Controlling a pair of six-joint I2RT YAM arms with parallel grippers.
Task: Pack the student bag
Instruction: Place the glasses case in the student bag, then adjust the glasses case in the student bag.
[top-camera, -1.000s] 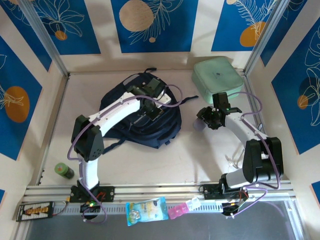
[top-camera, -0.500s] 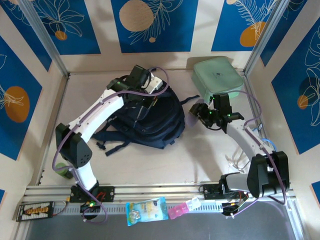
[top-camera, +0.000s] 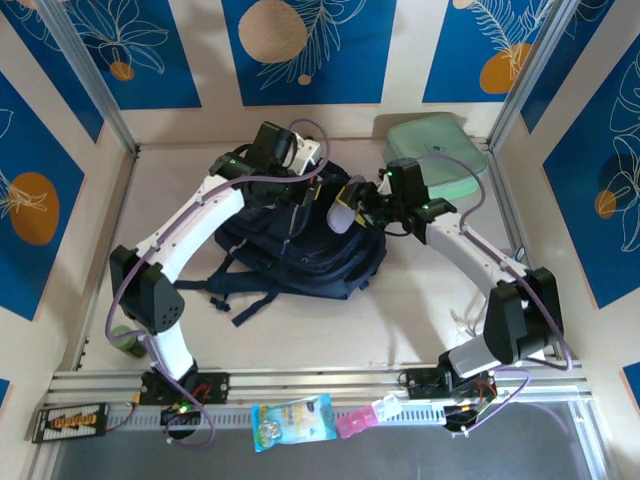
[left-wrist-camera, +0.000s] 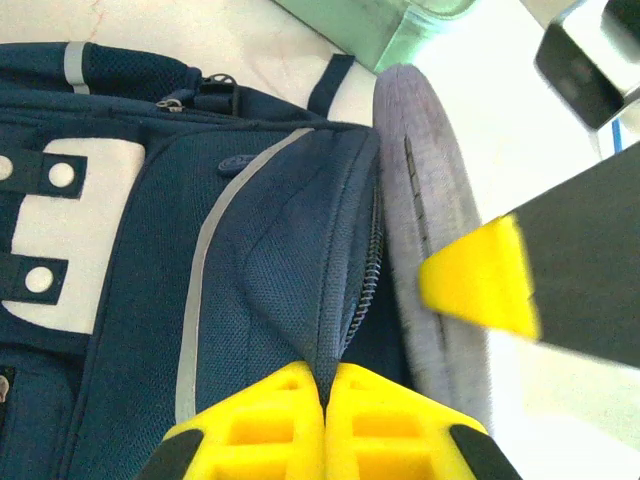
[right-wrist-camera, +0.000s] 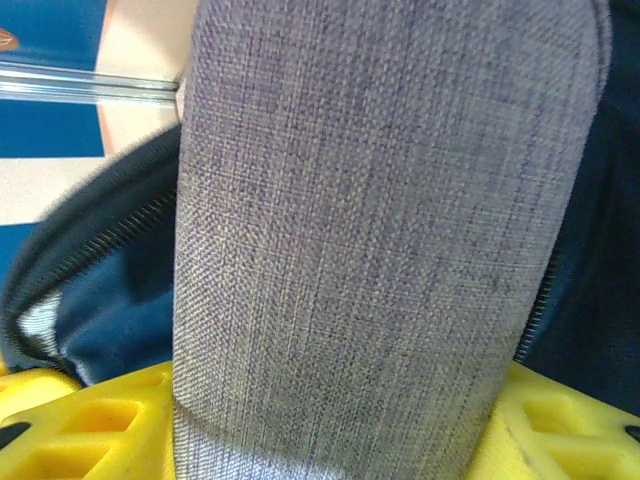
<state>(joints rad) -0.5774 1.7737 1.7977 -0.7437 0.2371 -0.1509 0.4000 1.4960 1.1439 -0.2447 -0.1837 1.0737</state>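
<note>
- Top external view: the left arm lies across the student bag (top-camera: 300, 255), so the bag's top edge is hard to see.
- The bag lies in the middle of the table (top-camera: 420, 310), with its straps on the near side.
- A small green thing (top-camera: 120, 341) is half hidden behind the left arm.
- Left wrist view: the left gripper (left-wrist-camera: 325, 395) is squeezed tight and pinches the bag's cloth right by the zip.
- The right gripper (top-camera: 362, 203) is partly open and holds a grey pouch (top-camera: 343, 213) between its fingers.
- Right wrist view: the pouch is so close that it hides most of the bag, and I cannot tell if any of it is inside.
- One second ago the pouch and right gripper were well off to the bag's right. Now they are at its top edge, near the left gripper, and the bag has slid a bit to the right.
</note>
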